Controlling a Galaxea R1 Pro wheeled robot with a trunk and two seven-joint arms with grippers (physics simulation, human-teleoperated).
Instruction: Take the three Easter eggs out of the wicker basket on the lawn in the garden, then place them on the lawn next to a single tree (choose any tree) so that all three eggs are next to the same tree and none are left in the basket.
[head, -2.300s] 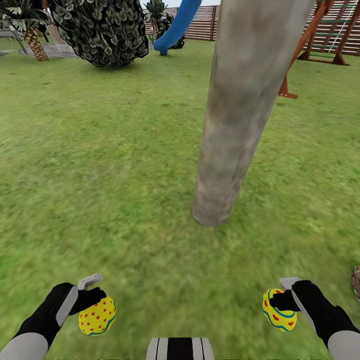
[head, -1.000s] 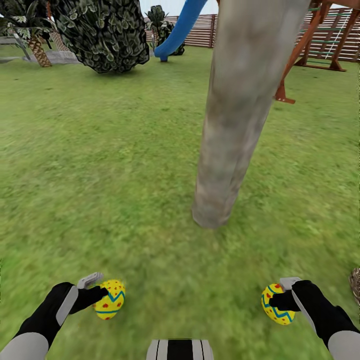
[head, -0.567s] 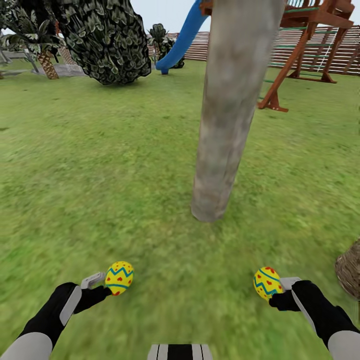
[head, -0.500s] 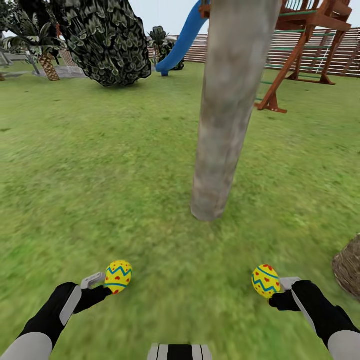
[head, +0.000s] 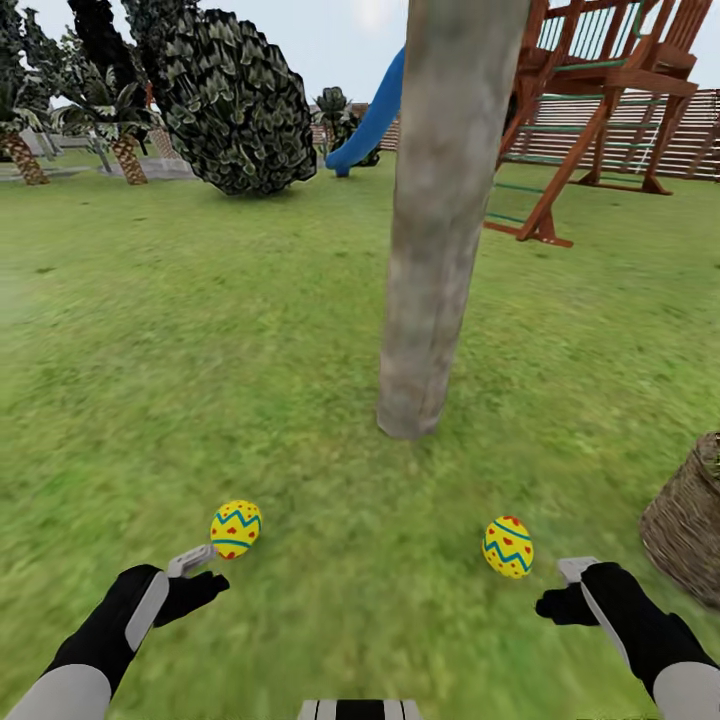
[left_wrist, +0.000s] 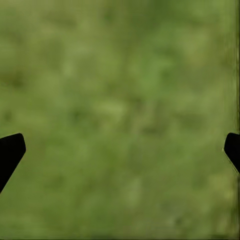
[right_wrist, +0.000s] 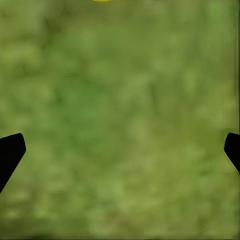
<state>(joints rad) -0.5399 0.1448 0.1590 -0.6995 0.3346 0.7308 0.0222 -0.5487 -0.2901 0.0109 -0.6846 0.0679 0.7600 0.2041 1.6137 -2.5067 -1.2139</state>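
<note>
Two of the three Easter eggs lie on the lawn (head: 200, 330) in front of me, one (head: 236, 529) just ahead of my left gripper (head: 200, 575) and the other (head: 508, 547) just ahead of my right gripper (head: 560, 590), both near the foot of the tree (head: 430, 260). In the wrist views the jaws of both grippers stand wide apart with nothing but blurred grass between them, so I hold nothing. The wicker basket (head: 690, 520) sits at my right, well clear of the trunk; I cannot see into it from here. I judge the placing of these two eggs done and the third egg the step in hand. The next move calls for turning toward the basket, reaching down through its rim with one gripper wide, and closing gently on a small round egg that could easily roll or slip.
</note>
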